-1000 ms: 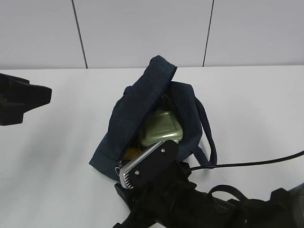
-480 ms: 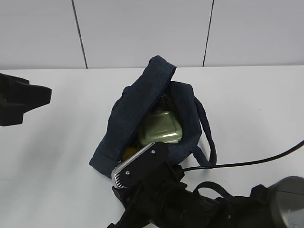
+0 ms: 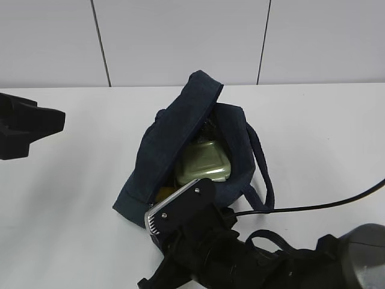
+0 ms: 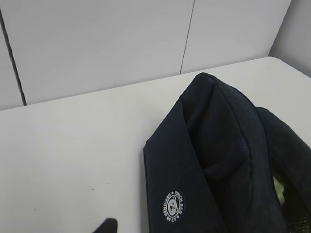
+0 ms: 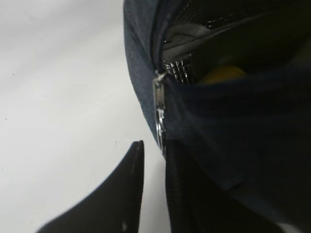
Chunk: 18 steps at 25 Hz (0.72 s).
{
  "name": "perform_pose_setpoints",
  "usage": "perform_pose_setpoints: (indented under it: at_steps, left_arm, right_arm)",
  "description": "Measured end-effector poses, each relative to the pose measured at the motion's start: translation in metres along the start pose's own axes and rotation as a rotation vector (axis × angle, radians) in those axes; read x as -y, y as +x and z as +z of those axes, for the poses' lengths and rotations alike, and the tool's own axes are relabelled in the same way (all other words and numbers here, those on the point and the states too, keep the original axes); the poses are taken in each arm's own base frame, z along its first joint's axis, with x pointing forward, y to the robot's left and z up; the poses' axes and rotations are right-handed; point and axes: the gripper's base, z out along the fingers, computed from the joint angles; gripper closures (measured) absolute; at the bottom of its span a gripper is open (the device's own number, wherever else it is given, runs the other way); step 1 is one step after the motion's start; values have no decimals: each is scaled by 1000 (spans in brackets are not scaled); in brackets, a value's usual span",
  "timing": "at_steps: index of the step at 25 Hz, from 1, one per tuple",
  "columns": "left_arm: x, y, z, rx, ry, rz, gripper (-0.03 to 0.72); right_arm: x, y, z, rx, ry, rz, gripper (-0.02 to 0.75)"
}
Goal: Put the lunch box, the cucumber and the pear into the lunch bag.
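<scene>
The dark navy lunch bag (image 3: 165,141) lies open in the middle of the white table. The lunch box (image 3: 203,161), with its sage-green lid, sits inside it. A bit of the yellow pear (image 3: 163,194) shows beneath the box at the bag's near end, and it also shows in the right wrist view (image 5: 223,74). The cucumber is hidden. My right gripper (image 5: 155,145) is at the bag's near end. Its fingers stand a little apart, with the end of the metal zipper pull (image 5: 159,114) between them. My left gripper (image 4: 108,225) shows only a dark tip, left of the bag (image 4: 218,160).
The bag's looped handle (image 3: 264,180) lies on the table to its right. A black cable (image 3: 313,208) runs from my right arm to the right edge. My left arm (image 3: 24,123) is at the far left. A panelled wall stands behind.
My right gripper has shifted slightly left and back at the bag's near end. The bag, its contents and the left arm have not moved.
</scene>
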Motion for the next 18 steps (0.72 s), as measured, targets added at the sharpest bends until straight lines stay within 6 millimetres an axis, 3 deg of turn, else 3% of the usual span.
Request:
perform_pose_setpoints:
  at_steps: [15,18]
  left_arm:
    - [0,0,0,0,0,0,358]
    - [0,0,0,-1,0,0,358]
  right_arm:
    - [-2,-6,7,9,8,11,608]
    - [0,-6,7,3,25,9,644]
